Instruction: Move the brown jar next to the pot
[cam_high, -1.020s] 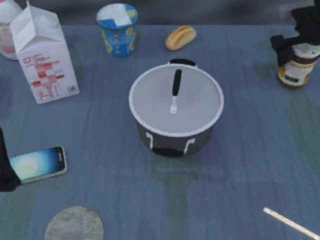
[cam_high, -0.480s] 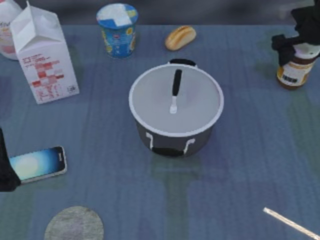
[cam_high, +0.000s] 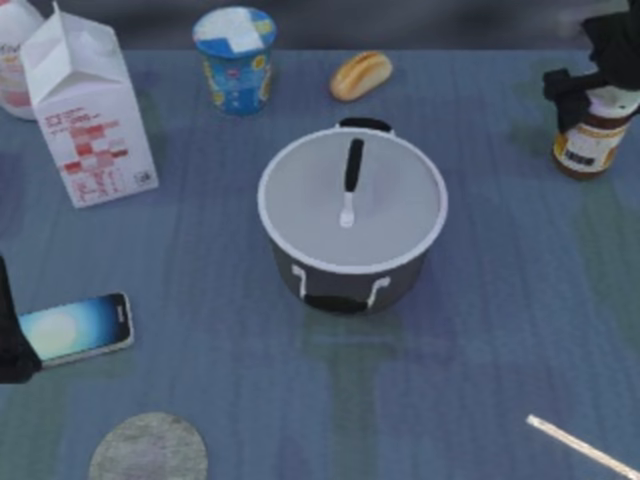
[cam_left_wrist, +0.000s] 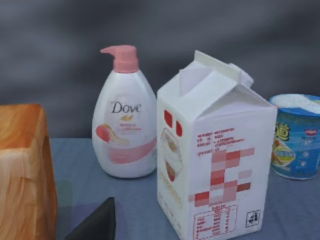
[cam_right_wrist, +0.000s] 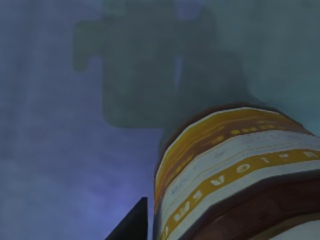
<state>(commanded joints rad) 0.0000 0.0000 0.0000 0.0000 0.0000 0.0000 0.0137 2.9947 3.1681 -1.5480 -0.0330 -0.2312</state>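
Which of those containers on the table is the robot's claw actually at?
The brown jar at the table's far right: the right gripper is at its lid; nothing is at the others.

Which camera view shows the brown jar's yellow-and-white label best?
The right wrist view: the brown jar fills much of it, so the label's bands are plain. The top view shows the whole jar at the table's far right, small, its lid under the right gripper. The left wrist view does not show it.
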